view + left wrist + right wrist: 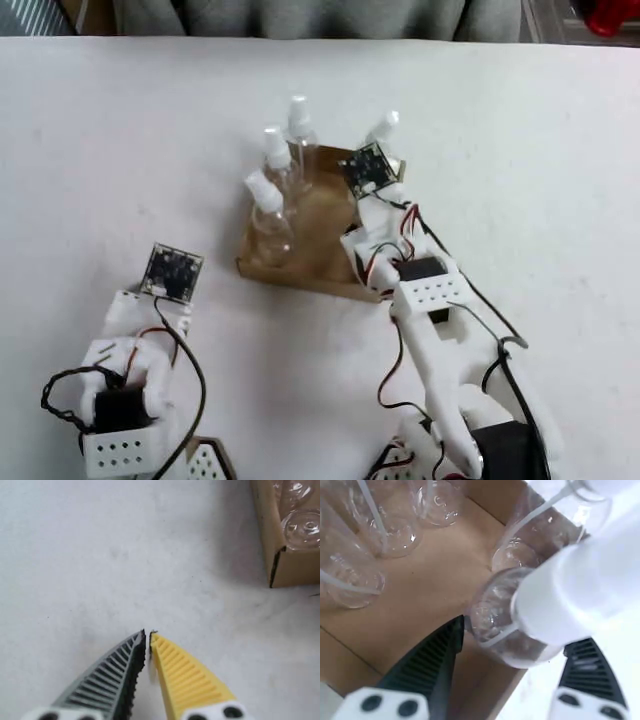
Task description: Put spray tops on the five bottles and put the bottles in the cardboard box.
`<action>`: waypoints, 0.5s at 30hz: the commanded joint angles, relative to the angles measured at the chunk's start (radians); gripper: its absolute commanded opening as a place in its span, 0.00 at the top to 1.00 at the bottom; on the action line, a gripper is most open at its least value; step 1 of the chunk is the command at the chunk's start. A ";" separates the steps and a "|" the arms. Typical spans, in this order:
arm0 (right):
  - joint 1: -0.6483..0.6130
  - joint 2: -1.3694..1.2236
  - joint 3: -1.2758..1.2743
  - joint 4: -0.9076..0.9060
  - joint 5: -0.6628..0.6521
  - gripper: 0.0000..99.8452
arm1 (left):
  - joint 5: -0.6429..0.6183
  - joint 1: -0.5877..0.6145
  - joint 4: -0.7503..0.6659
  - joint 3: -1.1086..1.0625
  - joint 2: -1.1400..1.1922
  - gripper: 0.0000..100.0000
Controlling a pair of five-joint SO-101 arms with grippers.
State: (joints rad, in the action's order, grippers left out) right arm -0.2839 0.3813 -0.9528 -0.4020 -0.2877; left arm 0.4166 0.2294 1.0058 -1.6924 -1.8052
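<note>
The cardboard box (pixel 325 215) sits mid-table with clear bottles standing in it, white spray tops on: one at the front left (pixel 268 215), two behind it (pixel 280 165) (pixel 301 128), one at the back right (pixel 384 127). My right gripper (pixel 512 647) is over the box's right wall (pixel 487 692), shut on a further clear bottle (pixel 495 620) with a white spray top (pixel 570 597); its fingers (pixel 437 655) press both sides. The other bottles' bases (pixel 390 530) rest on the box floor. My left gripper (pixel 148 634) is shut on nothing, low over bare table left of the box corner (pixel 287 560).
The left arm (pixel 130 380) rests at the near left, the right arm (pixel 450 340) runs from the near right up to the box. Open white table (pixel 120 150) lies all around the box. The table's far edge runs along the top of the high view.
</note>
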 commanded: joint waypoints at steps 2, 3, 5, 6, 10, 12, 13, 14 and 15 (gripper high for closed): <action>-0.045 0.025 0.009 -0.001 0.000 0.74 | 0.012 -0.012 -0.015 0.000 -0.015 0.98; -0.048 0.025 0.009 -0.001 0.000 0.74 | 0.012 -0.012 -0.015 0.000 -0.015 0.98; -0.048 0.025 0.009 -0.001 0.000 0.74 | 0.012 -0.012 -0.015 0.000 -0.015 0.98; -0.045 0.025 0.009 -0.001 0.000 0.74 | 0.012 -0.012 -0.015 0.000 -0.015 0.98; -0.044 0.025 0.009 -0.001 0.000 0.74 | 0.012 -0.012 -0.015 0.000 -0.015 0.98; -0.044 0.025 0.011 -0.001 0.000 0.74 | 0.012 -0.012 -0.015 0.000 -0.015 0.98; -0.044 0.025 0.011 -0.001 0.000 0.74 | 0.012 -0.012 -0.015 0.000 -0.015 0.98; -0.044 0.025 0.011 -0.001 0.000 0.73 | 0.012 -0.012 -0.015 0.000 -0.015 0.98; -0.044 0.025 0.011 -0.001 0.000 0.72 | 0.012 -0.012 -0.015 0.000 -0.015 0.98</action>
State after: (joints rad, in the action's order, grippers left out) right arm -0.3237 0.3798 -0.9544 -0.4020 -0.2877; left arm 0.4166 0.2294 1.0058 -1.6924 -1.8052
